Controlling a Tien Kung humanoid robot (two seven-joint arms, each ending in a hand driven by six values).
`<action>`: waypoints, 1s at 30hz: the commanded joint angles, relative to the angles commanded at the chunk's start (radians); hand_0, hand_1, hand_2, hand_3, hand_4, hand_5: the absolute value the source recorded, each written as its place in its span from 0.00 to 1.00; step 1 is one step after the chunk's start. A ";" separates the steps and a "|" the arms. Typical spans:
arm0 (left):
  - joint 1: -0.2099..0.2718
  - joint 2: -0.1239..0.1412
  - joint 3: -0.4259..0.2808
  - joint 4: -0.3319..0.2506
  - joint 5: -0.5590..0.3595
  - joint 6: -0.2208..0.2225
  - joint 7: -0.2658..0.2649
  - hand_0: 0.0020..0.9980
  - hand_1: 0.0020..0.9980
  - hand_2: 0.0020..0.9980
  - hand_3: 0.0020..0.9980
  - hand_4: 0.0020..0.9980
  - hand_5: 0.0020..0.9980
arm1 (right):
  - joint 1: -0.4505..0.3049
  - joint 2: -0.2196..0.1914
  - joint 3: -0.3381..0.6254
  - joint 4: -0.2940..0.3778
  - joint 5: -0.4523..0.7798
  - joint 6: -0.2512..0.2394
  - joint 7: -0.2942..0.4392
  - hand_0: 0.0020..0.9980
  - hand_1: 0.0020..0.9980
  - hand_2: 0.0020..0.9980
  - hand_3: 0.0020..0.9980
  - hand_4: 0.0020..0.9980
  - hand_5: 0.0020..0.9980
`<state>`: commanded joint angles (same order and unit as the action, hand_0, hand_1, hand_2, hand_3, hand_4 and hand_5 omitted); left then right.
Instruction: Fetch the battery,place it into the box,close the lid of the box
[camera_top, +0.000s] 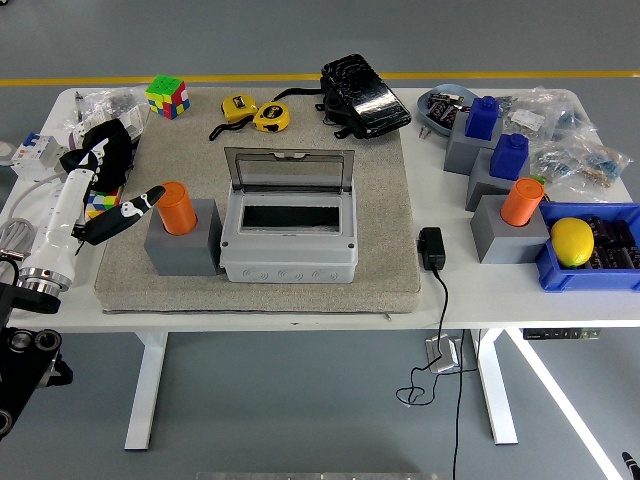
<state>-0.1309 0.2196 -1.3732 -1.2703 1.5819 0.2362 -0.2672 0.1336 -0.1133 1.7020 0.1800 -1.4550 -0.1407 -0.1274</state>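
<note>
The orange cylindrical battery (176, 207) stands upright in its grey block holder (180, 246), at the left end of the grey plastic box (289, 236), holder and box just beside each other on the beige felt mat (380, 180). The box's clear hinged lid (290, 169) stands raised at the back, so the dark opening is free to take the battery.

My left hand (118, 215) is at the battery's left side with my fingers (150, 194) spread and holding nothing; one fingertip is very near the orange wall, though I cannot tell whether it touches.

My main worry is closing from one side only. If I squeeze before my thumb and fingers sit on opposite sides, I expect the smooth cylinder to tip in its socket or squirt out. If the socket is snug and I pull at an angle, the whole holder may lift or drag into the box and shove it along the mat. Carrying the battery across, I could clip the box's near wall or knock the raised lid down early, shutting the opening before anything is inside.

A second orange cylinder (521, 201) sits in another grey block far to the right on the white surface (300, 316), beside a blue bin (590, 268) with a yellow lemon-shaped object (572, 241); that one is well out of my reach. Under my wrist lies a colourful puzzle cube (101, 203), and my arm could sweep it off as I swing. Only a fingertip of my right hand is in view.
</note>
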 joint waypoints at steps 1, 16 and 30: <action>-0.001 -0.002 0.003 0.002 -0.005 0.005 -0.006 0.95 1.00 1.00 1.00 1.00 0.54 | 0.001 0.001 -0.001 0.000 0.001 0.000 0.000 0.85 0.81 0.77 0.80 1.00 1.00; -0.096 -0.077 0.100 0.107 -0.225 -0.032 -0.088 0.95 1.00 1.00 1.00 1.00 0.56 | 0.027 0.008 0.009 0.000 0.003 -0.004 -0.006 0.85 0.81 0.77 0.80 1.00 1.00; -0.157 -0.103 0.145 0.227 -0.269 -0.024 -0.117 0.94 1.00 1.00 1.00 1.00 0.59 | 0.033 0.013 0.003 0.000 0.010 -0.005 -0.007 0.85 0.81 0.77 0.80 1.00 1.00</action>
<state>-0.2882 0.1162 -1.2286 -1.0428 1.3130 0.2121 -0.3843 0.1662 -0.1006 1.7052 0.1800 -1.4449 -0.1455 -0.1348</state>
